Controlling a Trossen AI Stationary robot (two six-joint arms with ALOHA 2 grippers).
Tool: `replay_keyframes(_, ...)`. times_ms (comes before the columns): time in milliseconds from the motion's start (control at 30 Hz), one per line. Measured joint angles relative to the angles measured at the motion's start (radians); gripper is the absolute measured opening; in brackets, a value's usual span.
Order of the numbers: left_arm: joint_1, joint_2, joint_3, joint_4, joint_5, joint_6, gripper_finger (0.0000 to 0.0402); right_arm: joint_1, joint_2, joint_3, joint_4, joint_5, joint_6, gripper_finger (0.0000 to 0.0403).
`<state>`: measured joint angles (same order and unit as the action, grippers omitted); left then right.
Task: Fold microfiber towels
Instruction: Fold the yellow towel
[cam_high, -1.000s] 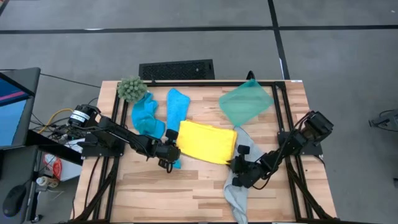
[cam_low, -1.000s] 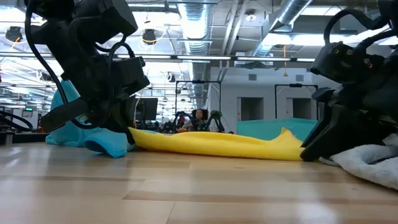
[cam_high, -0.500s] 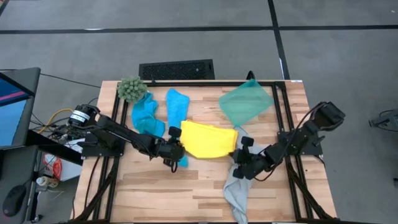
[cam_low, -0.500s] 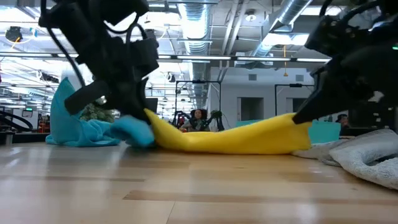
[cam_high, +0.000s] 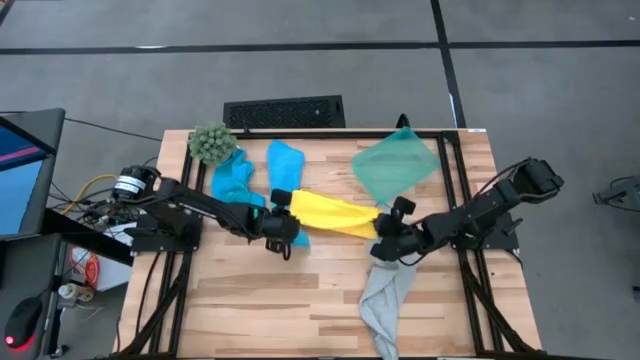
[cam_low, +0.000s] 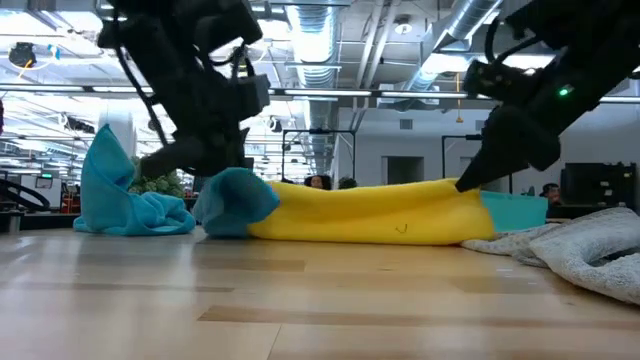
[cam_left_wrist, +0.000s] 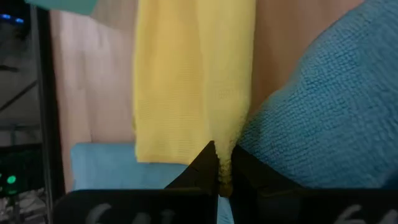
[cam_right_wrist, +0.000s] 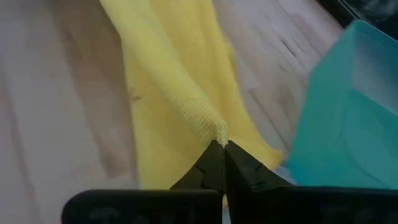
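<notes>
The yellow towel (cam_high: 330, 214) stretches between my two grippers, its near edge lifted and its far part on the table. My left gripper (cam_high: 286, 230) is shut on its left near corner, and my right gripper (cam_high: 383, 242) is shut on its right near corner. One blue towel (cam_high: 234, 186) lies bunched at the far left. A second blue towel (cam_high: 285, 163) runs under the left gripper, its near end (cam_low: 235, 200) bunched up beside the fingers. The grey towel (cam_high: 385, 298) lies on the table at the near right. My left gripper pinches the yellow towel's corner (cam_left_wrist: 222, 163) between its two fingers, slanting down from the table's left. The corner is lifted clear and the cloth runs off toward the right gripper. The blue towel (cam_left_wrist: 311, 124) lies against one finger; whether it is pinched too I cannot tell. My right gripper pinches the yellow towel's bunched corner (cam_right_wrist: 219, 135) between its two fingers, slanting down from the table's right. The corner is lifted clear of the table (cam_low: 462, 190), and the edge runs fairly straight toward the left gripper.
A translucent green bin (cam_high: 396, 166) stands at the far right, just beyond the yellow towel. A fuzzy green plant (cam_high: 210, 143) sits at the far left corner. Bare wood lies along the near edge, left of the grey towel.
Both grippers have risen and gone toward the table's far edge. The yellow towel's near edge has lifted off the table and been carried over toward its far edge, so the towel looks narrower from above. The blue towel's near end has bunched up by the left gripper.
</notes>
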<state>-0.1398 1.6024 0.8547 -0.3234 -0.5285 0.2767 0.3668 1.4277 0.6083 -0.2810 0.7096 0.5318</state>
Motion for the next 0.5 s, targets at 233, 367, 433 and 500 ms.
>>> replay_keyframes(233,0.098,0.0,0.0,0.074,0.089,0.06,0.0009,-0.05,0.0,0.0,-0.031,-0.001,0.008,0.0019)
replay_keyframes(367,0.16,0.0,0.0,0.101,0.16,0.06,0.0009,-0.073,0.0,0.0,-0.065,-0.002,0.039,0.0023)
replay_keyframes(433,0.189,0.0,0.0,0.107,0.185,0.059,0.0009,-0.086,0.0,0.0,-0.076,-0.002,0.045,0.0022)
replay_keyframes(500,0.214,0.0,0.0,0.117,0.195,0.055,0.0009,-0.097,0.0,0.0,-0.082,-0.002,0.045,0.002)
